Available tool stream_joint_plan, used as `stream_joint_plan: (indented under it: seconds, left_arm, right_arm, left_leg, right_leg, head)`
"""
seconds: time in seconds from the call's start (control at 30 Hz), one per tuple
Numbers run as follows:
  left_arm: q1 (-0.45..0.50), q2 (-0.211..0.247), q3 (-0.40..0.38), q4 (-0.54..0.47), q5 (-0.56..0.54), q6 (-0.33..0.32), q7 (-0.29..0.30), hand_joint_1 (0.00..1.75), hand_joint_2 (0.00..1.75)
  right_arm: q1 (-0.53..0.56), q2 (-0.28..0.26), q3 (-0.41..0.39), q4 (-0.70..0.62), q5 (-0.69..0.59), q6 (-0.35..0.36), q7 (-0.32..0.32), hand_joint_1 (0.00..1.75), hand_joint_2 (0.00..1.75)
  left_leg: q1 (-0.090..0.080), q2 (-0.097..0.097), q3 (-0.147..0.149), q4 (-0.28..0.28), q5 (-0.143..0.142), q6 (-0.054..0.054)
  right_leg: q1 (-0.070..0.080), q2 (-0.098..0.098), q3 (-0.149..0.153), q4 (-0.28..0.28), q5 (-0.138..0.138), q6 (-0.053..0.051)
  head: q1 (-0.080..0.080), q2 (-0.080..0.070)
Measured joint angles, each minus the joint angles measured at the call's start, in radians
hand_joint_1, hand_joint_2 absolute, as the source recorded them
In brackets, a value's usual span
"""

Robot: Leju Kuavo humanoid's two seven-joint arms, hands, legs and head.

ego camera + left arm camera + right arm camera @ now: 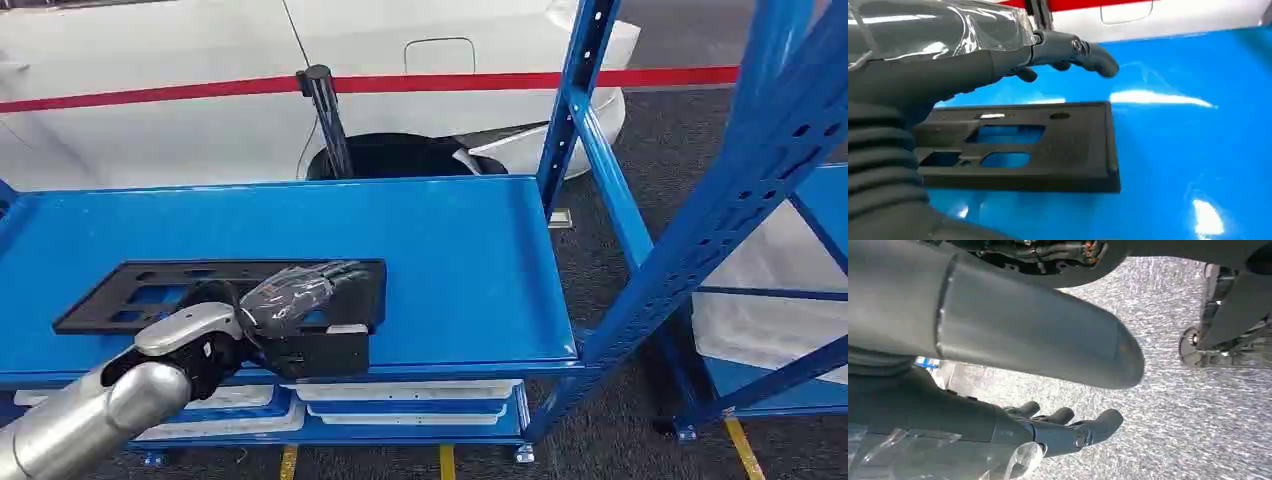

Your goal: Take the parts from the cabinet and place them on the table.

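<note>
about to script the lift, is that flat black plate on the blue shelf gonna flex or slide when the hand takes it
The black plate looks like a moulded plastic panel with cut-outs, so probably stiff and light. It lies flat on the glossy blue shelf, so it may slide if pushed. The left hand is over its end; lifted there, the long free side could sag or tip.

From high on the body we look forward and down at the glossy blue metal shelf (470, 250). Our left wrist camera sits close behind the fingers (1088, 52), sharing that shelf; the right faces speckled grey floor (1198, 430).
</note>
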Motion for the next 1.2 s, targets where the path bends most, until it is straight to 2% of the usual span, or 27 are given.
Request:
stream_joint_plan:
  seconds: [0.1,0.23,0.33,0.43,0.53,0.77,0.8,0.83,0.87,1.2]
  left_arm:
    - [0.004,0.014,-0.015,0.002,0.004,-0.008,0.016,0.00,1.75]
    - [0.015,0.032,-0.025,0.006,0.010,-0.015,0.020,0.00,1.75]
    - [0.024,0.044,-0.032,0.009,0.014,-0.016,0.034,0.00,1.75]
    - [0.040,0.057,-0.032,0.012,-0.003,-0.013,0.047,0.00,1.75]
    - [0.052,0.067,-0.032,0.018,-0.049,-0.001,0.052,0.00,1.75]
    - [0.095,0.079,0.017,0.058,-0.287,0.039,0.052,0.00,1.75]
    - [0.102,0.079,0.026,0.064,-0.302,0.040,0.051,0.68,1.75]
    - [0.108,0.081,0.034,0.069,-0.313,0.041,0.050,1.59,1.75]
    - [0.114,0.081,0.044,0.075,-0.324,0.041,0.050,1.75,1.75]
    - [0.160,0.084,0.130,0.100,-0.318,0.055,0.032,1.75,1.75]
  right_arm:
    - [0.001,0.000,0.000,0.000,0.000,0.000,0.004,0.00,0.00]
    - [0.000,0.000,0.000,0.000,0.000,0.000,0.005,0.00,0.00]
    - [0.000,0.000,0.000,0.000,0.000,0.000,0.006,0.00,0.00]
    - [0.000,0.000,0.000,0.000,-0.003,0.000,0.008,0.00,0.00]
    - [0.000,0.000,0.000,0.000,-0.008,0.000,0.008,0.00,0.00]
    - [0.000,0.000,0.000,0.000,-0.018,0.000,0.008,0.00,0.00]
    - [0.000,0.000,0.000,0.000,-0.018,0.000,0.008,0.00,0.00]
    - [0.000,0.000,0.000,0.000,-0.018,0.000,0.008,0.00,0.00]
    - [0.000,0.000,0.000,0.000,-0.018,0.000,0.008,0.00,0.00]
    - [0.000,0.000,0.000,0.000,-0.017,0.002,0.015,0.00,0.00]
  left_leg:
    - [0.003,0.000,0.001,-0.003,0.004,-0.006]
    - [0.003,0.000,0.000,-0.004,0.005,-0.010]
    - [0.004,0.000,0.000,-0.005,0.002,-0.027]
    - [0.004,0.000,-0.001,-0.005,0.001,-0.029]
    - [0.001,0.000,-0.002,-0.004,0.001,-0.029]
    - [-0.002,0.000,-0.001,-0.002,0.001,-0.029]
    - [-0.002,0.000,-0.001,-0.002,0.001,-0.029]
    - [-0.002,0.000,-0.001,-0.002,0.001,-0.029]
    - [-0.001,0.000,-0.001,-0.002,0.001,-0.029]
    - [-0.001,0.000,0.000,-0.002,0.001,-0.029]
  right_leg:
    - [0.003,0.000,-0.001,0.001,0.000,-0.003]
    - [0.005,0.000,-0.001,0.001,-0.001,-0.005]
    - [0.005,-0.001,-0.001,0.002,-0.002,-0.006]
    - [0.005,-0.001,-0.001,0.002,-0.002,-0.006]
    - [0.003,-0.001,-0.001,0.001,-0.002,-0.006]
    - [-0.001,-0.001,-0.001,0.001,-0.002,-0.006]
    - [-0.001,-0.001,0.000,0.001,-0.002,-0.006]
    - [-0.001,-0.001,0.000,0.001,-0.002,-0.006]
    - [-0.001,-0.001,0.000,0.001,-0.002,-0.006]
    - [-0.001,-0.002,0.000,0.001,-0.002,-0.006]
  head:
    - [0.000,0.000]
    - [0.000,0.000]
    - [0.000,0.000]
    - [0.000,0.000]
    - [0.000,0.000]
    - [0.000,0.000]
    - [0.000,0.000]
    - [0.000,0.000]
    - [0.000,0.000]
    - [0.000,0.000]
